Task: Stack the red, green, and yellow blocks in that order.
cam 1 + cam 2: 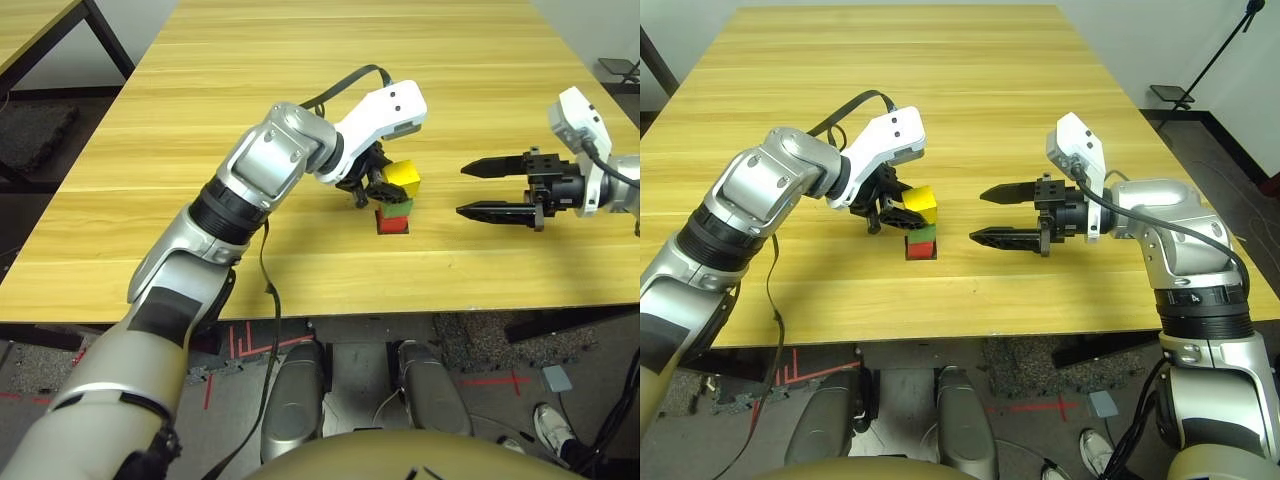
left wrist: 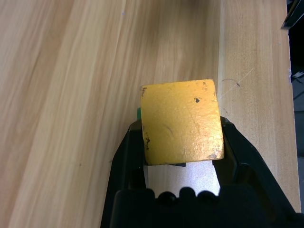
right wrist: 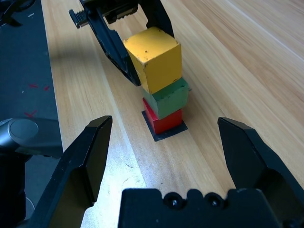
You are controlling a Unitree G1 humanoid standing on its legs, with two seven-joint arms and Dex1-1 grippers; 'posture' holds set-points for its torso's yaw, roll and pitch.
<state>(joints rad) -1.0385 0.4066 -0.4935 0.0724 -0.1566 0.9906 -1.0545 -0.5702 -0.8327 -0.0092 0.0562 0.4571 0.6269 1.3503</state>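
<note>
Yellow block [image 3: 154,56] atop green [image 3: 168,98], red [image 3: 164,121]

Bare table [image 1: 970,120] beyond stack [image 1: 921,232]

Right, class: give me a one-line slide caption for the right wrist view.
Left gripper holds the yellow block on the green block and red block.

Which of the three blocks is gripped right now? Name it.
The yellow block, top of the stack, clamped in the left gripper. The green block and red block sit beneath it, ungripped.
</note>
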